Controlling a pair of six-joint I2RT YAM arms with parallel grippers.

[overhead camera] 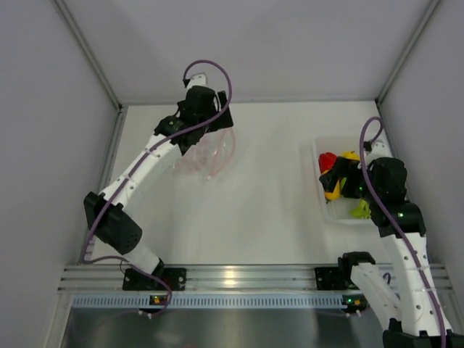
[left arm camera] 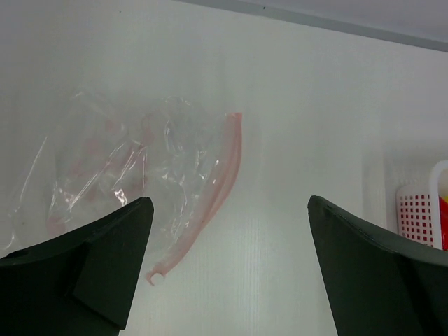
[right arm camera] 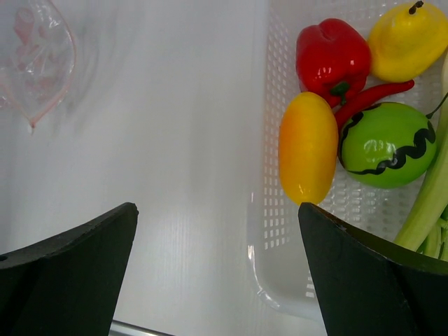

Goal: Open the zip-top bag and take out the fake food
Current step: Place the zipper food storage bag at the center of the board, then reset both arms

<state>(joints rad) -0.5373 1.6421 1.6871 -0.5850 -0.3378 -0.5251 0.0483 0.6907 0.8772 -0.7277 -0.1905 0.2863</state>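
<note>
Item 1. My left gripper [left arm camera: 229, 207]: jaws spread wide with nothing between them, poised over the left part of the table [overhead camera: 268, 203]. In my left wrist view the left finger overlaps the bag's near edge; I cannot tell whether it touches.

Item 2. My right gripper [right arm camera: 217, 210]: jaws likewise wide apart and empty, hanging above the left wall of the tray on the right side of the table.

Item 3. Zip-top bag [left arm camera: 126, 161]: clear crumpled film, lying on the table left of centre, under and just beyond my left gripper. It is well apart from the tray.

Item 4. Zip strip [left arm camera: 227, 168]: pink, running down the bag's right edge in a curve. Its near end curls into a small hook on the bare table.

Item 5. Tray [right arm camera: 273, 175]: white, perforated, rectangular, on the right side of the table. It holds the fake food [overhead camera: 341, 177].

Item 6. Contents of the tray, from my right wrist view:
- red pepper [right arm camera: 332, 52], far left
- yellow pear-shaped piece [right arm camera: 406, 38], to its right
- red chili [right arm camera: 374, 94], lying between the pepper and the green ball
- orange-yellow oblong piece [right arm camera: 308, 147], along the left wall
- green ball [right arm camera: 385, 143] with a black wavy line, touching the oblong piece
- pale green stalk [right arm camera: 427, 203], at the right edge, partly cut off from view
</note>
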